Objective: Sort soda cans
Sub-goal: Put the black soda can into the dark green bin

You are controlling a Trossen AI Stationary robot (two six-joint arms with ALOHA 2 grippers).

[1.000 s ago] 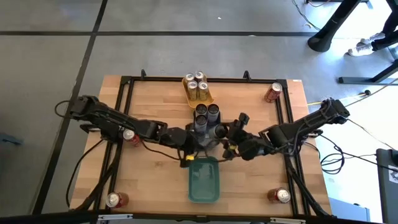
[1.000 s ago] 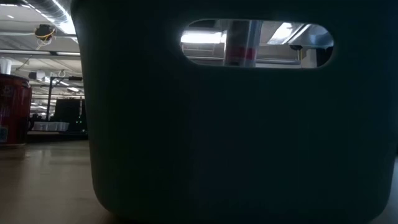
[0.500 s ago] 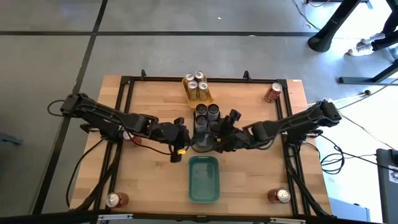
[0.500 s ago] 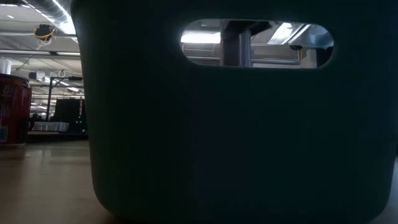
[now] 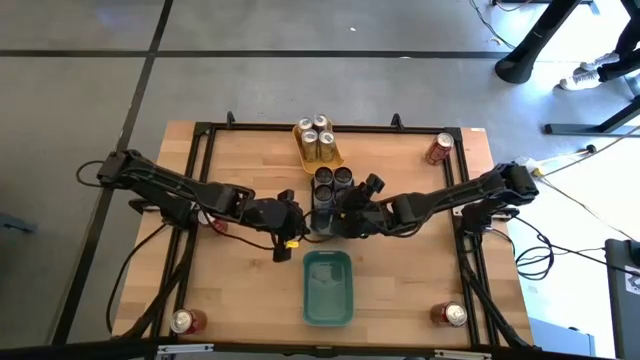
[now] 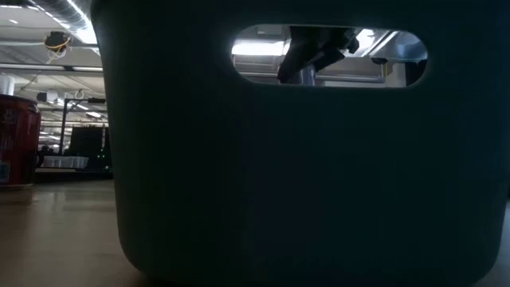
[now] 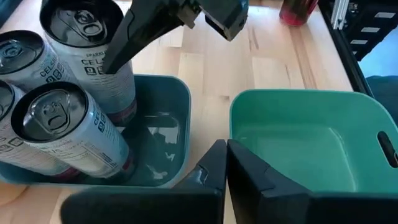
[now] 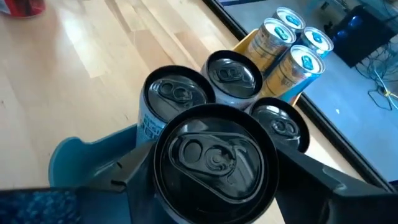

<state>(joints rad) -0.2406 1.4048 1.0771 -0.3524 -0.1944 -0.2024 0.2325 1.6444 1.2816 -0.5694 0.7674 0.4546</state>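
Left pincer (image 5: 291, 222): I have it pulled back to the left of the dark tray (image 7: 163, 134), fingers pressed together on nothing; a second ago it sat lower, by the near green tray (image 5: 328, 288).
Right pincer (image 5: 345, 205): clamped around a dark can (image 8: 214, 159), which I have brought down until it hangs over the dark tray.
Dark cans (image 5: 333, 179): three stand in the dark tray at the middle of the desk (image 5: 250, 290); the held one makes four.
Gold cans (image 5: 317, 137): grouped in the yellow tray (image 5: 338, 157) behind.
Red cans (image 5: 438, 150): I count four out around the desk edges, unsorted; the green tray is empty.
Meaning: I judge the dark set is one release from done, then the reds.
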